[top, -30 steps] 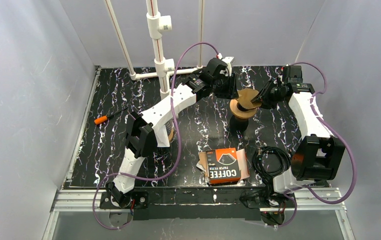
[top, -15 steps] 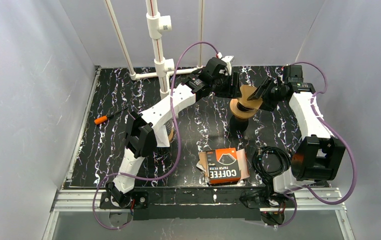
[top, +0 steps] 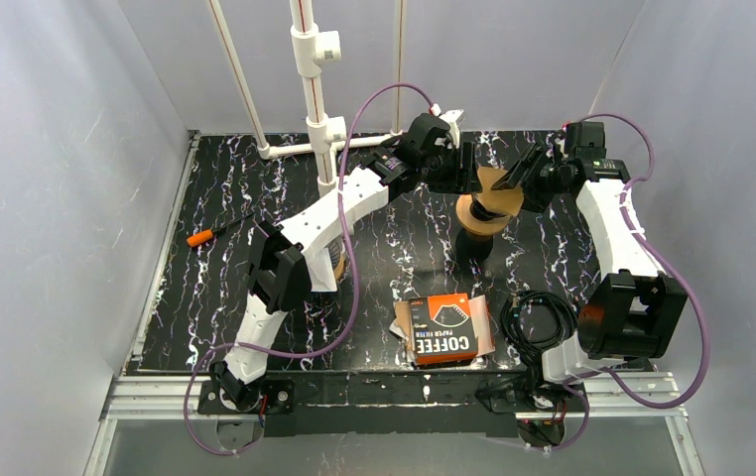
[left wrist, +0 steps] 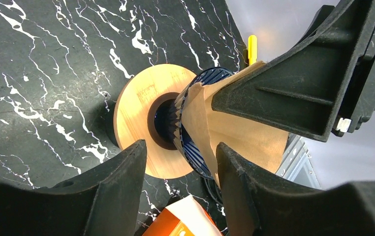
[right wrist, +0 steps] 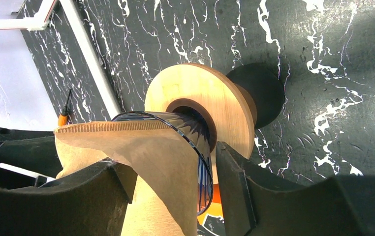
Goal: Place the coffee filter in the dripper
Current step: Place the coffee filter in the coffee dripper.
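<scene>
Standing with jaws apart and pinching nothing: left claw (left wrist: 180,150) at 9 o'clock of the dripper (left wrist: 191,147) in the top view, right claw (right wrist: 168,157) likewise spread at 3 o'clock, fingers straddling paper and rim. Between them, the coffee filter (right wrist: 161,162), down inside the ribbed blue cone yet standing proud of the rim, folded as a flattened wedge rather than opened round, one flank seemingly leaning on a right-claw finger. Under the cone, a wooden collar (right wrist: 210,93), at roughly 2 o'clock from the middle of the tabletop (top: 235,198); orange filter box (top: 445,329) near 6 o'clock of it, well apart.

By the look of it, nearly done, with only the seating left. To finish well:
- Press lightly from above on the paper's upper edge, never on its sides.
- Spread the wedge toward 9 and 3 o'clock, flat against the ribs.
- Keep fingertips clear of the rim, so as not to tip the cone off its collar.
- Lift straight up and slowly, watching for paper clinging to a pad.
</scene>
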You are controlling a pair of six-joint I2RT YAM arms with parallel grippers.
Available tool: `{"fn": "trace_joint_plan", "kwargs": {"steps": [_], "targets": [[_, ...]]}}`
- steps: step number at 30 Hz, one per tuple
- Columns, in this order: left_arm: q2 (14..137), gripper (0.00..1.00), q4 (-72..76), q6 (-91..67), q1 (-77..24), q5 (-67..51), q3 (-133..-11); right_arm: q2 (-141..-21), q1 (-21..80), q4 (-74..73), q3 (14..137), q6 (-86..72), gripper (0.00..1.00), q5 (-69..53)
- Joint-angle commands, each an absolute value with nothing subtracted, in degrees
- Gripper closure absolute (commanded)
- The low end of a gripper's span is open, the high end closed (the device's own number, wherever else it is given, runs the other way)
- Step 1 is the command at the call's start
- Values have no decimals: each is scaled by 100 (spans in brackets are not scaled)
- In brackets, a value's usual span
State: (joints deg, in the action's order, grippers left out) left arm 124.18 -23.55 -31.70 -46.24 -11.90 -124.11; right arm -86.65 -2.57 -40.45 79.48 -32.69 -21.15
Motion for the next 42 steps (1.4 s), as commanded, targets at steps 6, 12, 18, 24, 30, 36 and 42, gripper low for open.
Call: {"fn": "trace_joint_plan", "kwargs": {"steps": [6, 12, 18, 24, 30, 36, 42], "targets": [[12186, 51, -2627, -3033, -4579, -939, -12496, -8440, -359, -4069, 8222, -3235, 34, -2151], [12246, 53, -2781, -3015, -4570, -810, -12543, -8471, -373, -4098, 8191, -3228, 47, -2083], [12333, 54, -2854, -2948, -4564, -809, -12636, -8570, -373, -3973, 7952, -3241, 61, -2204], [12381, 54, -2941, -2858, -4570, -765, -12676, -8679, -374, -3912, 7836, -3248, 69, -2215], [12404, 55, -3002, -2831, -4561, -740, -12674, -8769, -378, -3941, 7801, -3156, 73, -2142], [12360, 55, -3028, -2806, -4542, -668, -12683, -8746, -378, -3991, 7796, -3094, 73, -2094], [12295, 53, -2970, -2836, -4524, -671, -12687, -8689, -377, -4029, 7993, -3087, 62, -2261]]}}
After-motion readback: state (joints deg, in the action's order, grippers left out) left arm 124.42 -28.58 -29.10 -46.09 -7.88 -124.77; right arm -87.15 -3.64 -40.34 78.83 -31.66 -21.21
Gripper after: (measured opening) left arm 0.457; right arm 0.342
